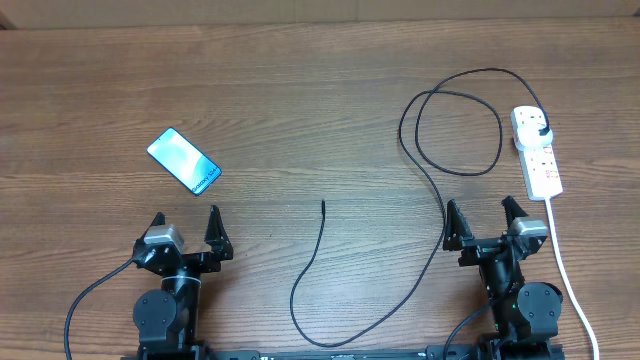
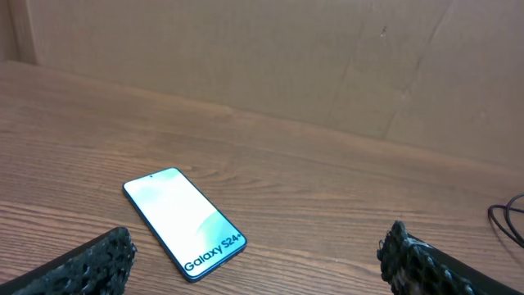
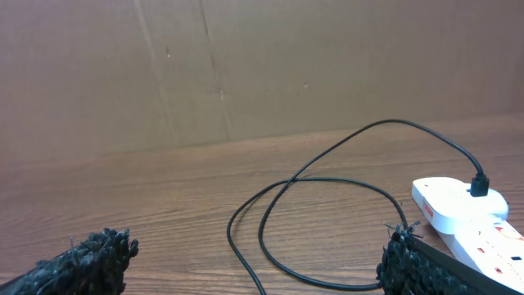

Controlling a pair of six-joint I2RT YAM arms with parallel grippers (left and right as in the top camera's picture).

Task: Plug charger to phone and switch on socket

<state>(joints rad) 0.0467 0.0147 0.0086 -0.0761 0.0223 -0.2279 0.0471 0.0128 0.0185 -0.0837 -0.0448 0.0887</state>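
You have one phone (image 1: 183,160) on one table (image 1: 300,90). You have one black cable (image 1: 401,128) and one white power strip (image 1: 538,158). You have two grippers: one left gripper (image 1: 185,219) and one right gripper (image 1: 481,207). Each gripper has two fingers (image 1: 214,226), so that makes four fingers in all.

The wooden table (image 1: 300,90) offers open passage across the upper middle and upper left of the overhead frame, while the phone (image 1: 183,160) lies at centre left, the charger (image 1: 438,198) loops from right of centre down to the lower middle, and the socket (image 1: 537,150) with its white cord (image 1: 566,262) lines the right edge.
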